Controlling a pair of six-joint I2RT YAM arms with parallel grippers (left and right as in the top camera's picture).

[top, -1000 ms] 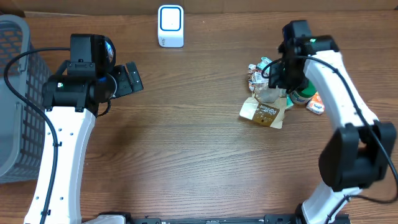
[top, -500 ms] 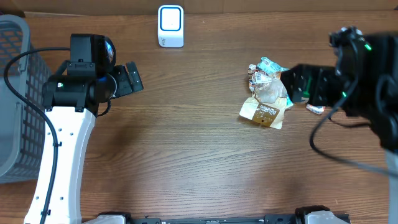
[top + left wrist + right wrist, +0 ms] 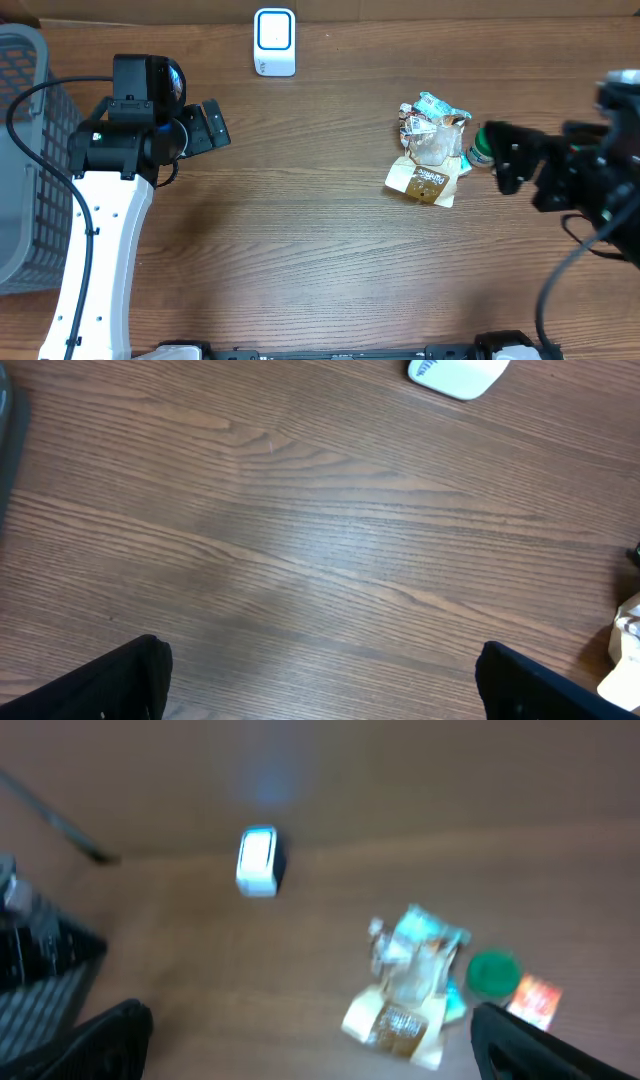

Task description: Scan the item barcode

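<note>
The items lie in a pile (image 3: 430, 150) right of the table's middle: crinkled snack packets, a brown-and-white packet (image 3: 424, 182) in front and a green lid (image 3: 480, 155) beside them. The blurred right wrist view shows the same pile (image 3: 410, 980), the green lid (image 3: 490, 973) and an orange packet (image 3: 535, 1000). My right gripper (image 3: 505, 160) hangs open just right of the pile, holding nothing (image 3: 320, 1045). A white scanner (image 3: 274, 42) stands at the back centre. Far to the left, my left gripper (image 3: 207, 128) is open and empty over bare wood (image 3: 325, 685).
A grey basket (image 3: 20, 150) fills the left edge of the table and shows dimly in the right wrist view (image 3: 40, 970). The scanner (image 3: 455, 375) sits at the top of the left wrist view. Bare wood lies between the two arms.
My right gripper has opened wide and drawn back from over the pile to the right edge of the table. The pile stays in place. The left arm has not moved.
</note>
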